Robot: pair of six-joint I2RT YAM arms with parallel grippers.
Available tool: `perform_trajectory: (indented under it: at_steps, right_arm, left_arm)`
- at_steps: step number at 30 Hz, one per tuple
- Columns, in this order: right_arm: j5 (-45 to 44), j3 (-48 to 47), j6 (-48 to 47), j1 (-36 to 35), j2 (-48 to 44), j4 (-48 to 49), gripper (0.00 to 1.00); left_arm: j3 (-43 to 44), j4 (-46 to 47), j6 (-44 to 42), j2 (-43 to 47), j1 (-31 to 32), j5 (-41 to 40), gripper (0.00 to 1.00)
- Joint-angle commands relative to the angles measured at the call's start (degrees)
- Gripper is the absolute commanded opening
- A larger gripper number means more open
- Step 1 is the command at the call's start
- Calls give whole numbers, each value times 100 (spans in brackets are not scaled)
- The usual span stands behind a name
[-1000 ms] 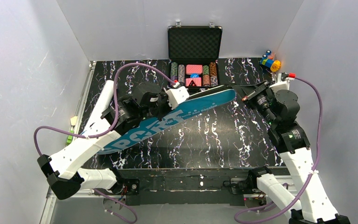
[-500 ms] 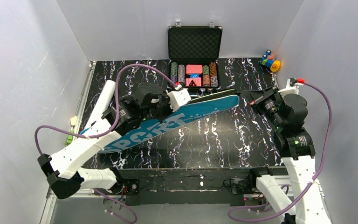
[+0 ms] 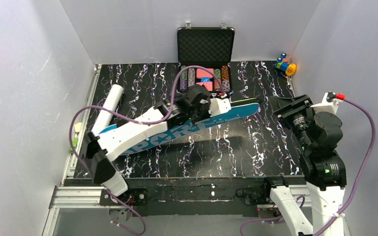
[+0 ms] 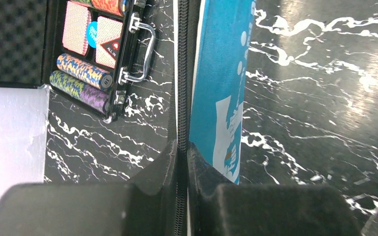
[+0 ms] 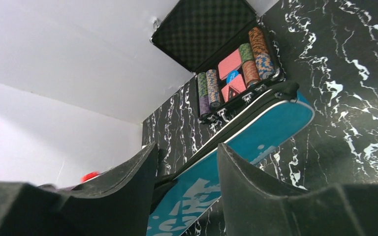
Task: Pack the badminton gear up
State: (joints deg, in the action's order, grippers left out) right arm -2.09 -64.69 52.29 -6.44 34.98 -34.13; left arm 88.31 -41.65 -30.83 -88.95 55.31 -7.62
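Blue bag [image 3: 238, 112] slants near-left to far-right, left hand [image 4: 182, 147] clamped on it, right hand [image 3: 288, 103] apart.

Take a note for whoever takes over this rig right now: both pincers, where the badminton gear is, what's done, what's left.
Left pincer: shut on the zipper edge of the blue bag.
Right pincer: open, off to the right, touching nothing.
Bag is held slanted above the table; the white tube lies at far left, outside it.
Done: no rackets or shuttlecock in sight, possibly already bagged.
Left: probably pack the tube; zipper state unclear.
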Motion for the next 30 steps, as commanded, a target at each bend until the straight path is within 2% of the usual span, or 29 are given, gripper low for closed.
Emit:
perform_trajectory:
  at_steps: [1,5,9,13,17,23,27,30]
  right_arm:
    - [-438,-125,-155,20,-179,-339,57]
    - [-409,12,-41,20,-280,-526,57]
    - [-464,136,92,20,-456,-723,57]
    - [-543,256,114,20,-650,-787,58]
    - [-537,312,110,17,-758,-820,57]
    - [-531,325,115,19,-922,-816,57]
    - [-512,367,126,20,-1013,-828,56]
    - [-481,428,187,20,-1083,-800,55]
  left_arm:
    - [445,824,-534,-348,91,-452,0]
    - [487,1380,-904,-834,94,-464,0]
    - [495,1697,-889,-1143,142,-123,0]
    - [949,1759,-868,-1666,269,-351,0]
    - [1211,1954,-951,-2089,533,-1040,0]
    - [1283,1272,145,-2221,984,-1362,0]
    - [1047,743,1075,-1998,1034,-883,0]
    - [555,695,1393,-1767,1032,-453,0]
